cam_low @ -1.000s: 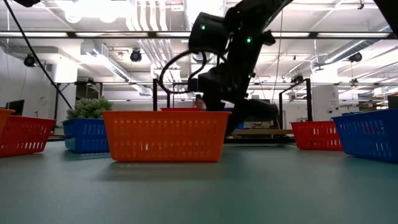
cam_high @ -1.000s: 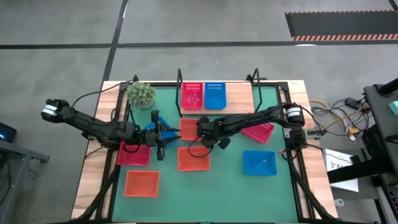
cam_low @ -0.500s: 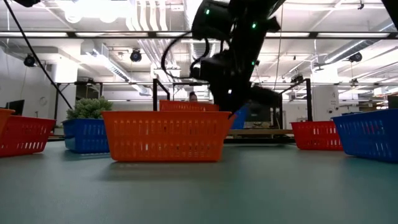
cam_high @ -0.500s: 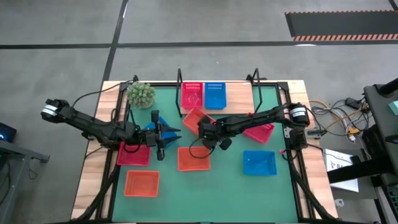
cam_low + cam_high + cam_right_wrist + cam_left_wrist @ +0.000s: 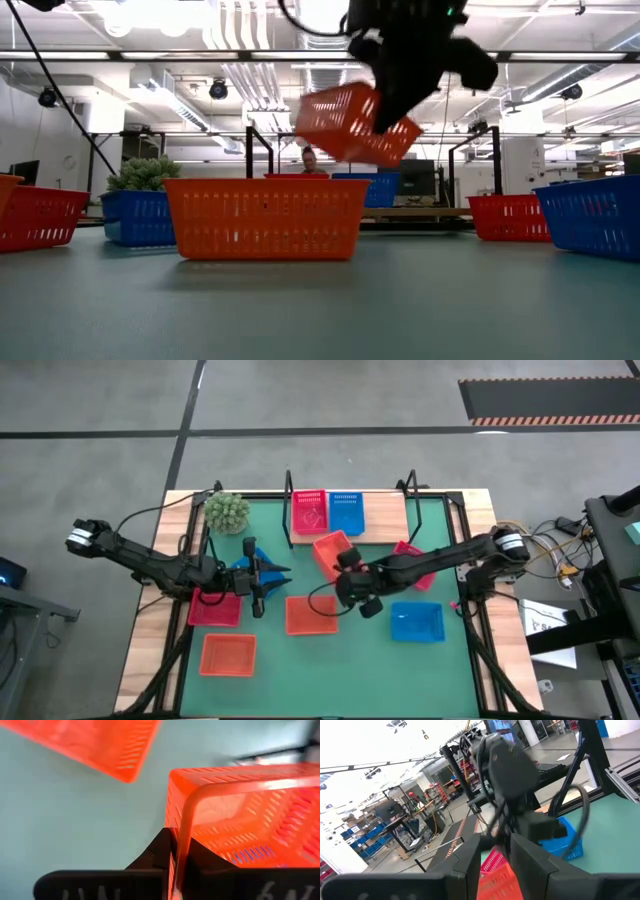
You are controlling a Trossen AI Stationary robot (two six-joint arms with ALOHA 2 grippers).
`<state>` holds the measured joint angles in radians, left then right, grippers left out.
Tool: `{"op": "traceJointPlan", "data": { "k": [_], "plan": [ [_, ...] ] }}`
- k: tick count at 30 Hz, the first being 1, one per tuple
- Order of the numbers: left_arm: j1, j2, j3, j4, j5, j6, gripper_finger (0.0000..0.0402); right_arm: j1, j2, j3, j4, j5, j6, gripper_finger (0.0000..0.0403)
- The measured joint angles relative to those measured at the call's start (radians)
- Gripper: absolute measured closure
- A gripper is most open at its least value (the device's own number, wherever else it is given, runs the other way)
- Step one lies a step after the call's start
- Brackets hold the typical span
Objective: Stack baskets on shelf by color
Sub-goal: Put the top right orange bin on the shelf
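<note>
An orange basket (image 5: 333, 552) hangs tilted above the green mat, with my right gripper (image 5: 347, 568) shut on it; in the low view this basket (image 5: 350, 125) is well above the others. A second orange basket (image 5: 311, 614) sits on the mat just below it, and a third (image 5: 228, 654) at the near left. On the shelf (image 5: 385, 518) at the far edge stand a red basket (image 5: 308, 512) and a blue basket (image 5: 346, 512). My left gripper (image 5: 272, 578) waits at the left by a blue basket (image 5: 245, 560), open by a narrow gap and holding nothing. My right gripper pinches one wall of the orange basket at its rim (image 5: 181, 827), one finger inside the basket and one outside. The hold is at the basket's end toward the table's near edge. The basket is lifted clear of the mat and tilted, its open side still mostly up.
A red basket (image 5: 215, 607) lies under my left arm, another red one (image 5: 418, 563) under my right arm, and a blue basket (image 5: 417, 621) at the near right. A potted plant (image 5: 227, 510) stands at the far left. Black frames flank the shelf.
My right gripper has shut on the orange basket's wall and risen, moving a little toward the table's right edge. The basket has left the mat, turned about and tipped, and now hangs above the orange basket that stays on the mat.
</note>
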<state>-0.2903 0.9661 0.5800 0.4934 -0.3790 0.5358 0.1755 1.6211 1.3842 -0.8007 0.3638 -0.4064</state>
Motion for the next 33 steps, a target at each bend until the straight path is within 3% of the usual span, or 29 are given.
{"op": "traceJointPlan", "data": {
  "k": [5,10,16,20,24,33],
  "plan": [
    [0.0,0.0,0.0,0.001,0.0,-0.002,0.0311,0.047,-0.059,0.006,-0.053,0.272,0.161,0.0394],
    [0.0,0.0,0.0,0.0,0.0,-0.003,0.0311,0.003,-0.076,0.079,-0.262,0.347,0.377,0.0394],
    [0.0,0.0,0.0,-0.003,0.0,-0.003,0.0311,-0.095,-0.068,0.18,-0.44,0.336,0.527,0.0394],
    [0.0,0.0,0.0,-0.004,0.0,-0.004,0.0311,-0.19,-0.056,0.215,-0.49,0.216,0.561,0.0394],
    [0.0,0.0,0.0,-0.004,0.0,-0.004,0.0311,-0.272,-0.056,0.216,-0.493,0.111,0.464,0.0394],
    [0.0,0.0,-0.001,-0.005,0.0,-0.004,0.0311,-0.391,-0.056,0.202,-0.472,0.027,0.214,0.0394]
  ]
}}
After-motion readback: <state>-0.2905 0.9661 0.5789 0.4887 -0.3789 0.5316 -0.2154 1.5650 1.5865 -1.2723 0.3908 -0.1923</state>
